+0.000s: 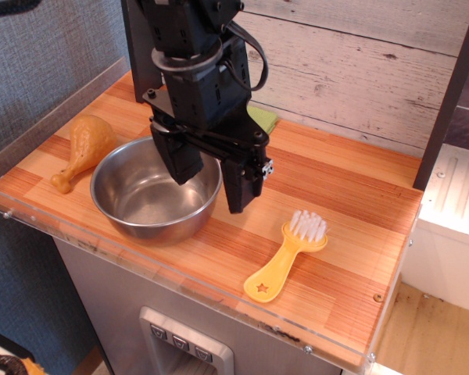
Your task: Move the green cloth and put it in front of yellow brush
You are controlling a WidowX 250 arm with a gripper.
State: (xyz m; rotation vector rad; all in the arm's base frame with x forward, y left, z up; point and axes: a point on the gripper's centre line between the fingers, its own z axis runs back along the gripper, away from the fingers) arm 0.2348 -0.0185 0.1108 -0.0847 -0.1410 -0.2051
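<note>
1. Green fabric shows only as a small corner at the back of the wooden tabletop (352, 234): the green cloth (263, 119) lies near the plank wall (359, 70), mostly hidden behind the arm's black body.
2. From the gripper (213, 181), the cloth sits at about one o'clock, farther back on the table and slightly right; the single arm stands between the camera and the cloth.
3. The gripper's two black fingers hang spread apart with nothing between them, one over the rim of the steel bowl (152, 199), the other just outside it.
4. The yellow brush (288, 256) lies at about four o'clock from the gripper, near the front edge. Its long axis runs from seven o'clock, where the star-pierced handle ends, to one o'clock, where the white bristles point.
5. The cloth's own long axis and facing cannot be told, since so little of it shows.
6. By my judgement, the coming move turns on a reach back toward one o'clock to the cloth, then a carry across to the brush's side of the table.
7. A tan toy drumstick (84, 148) lies left of the bowl, well clear of that path.
</note>
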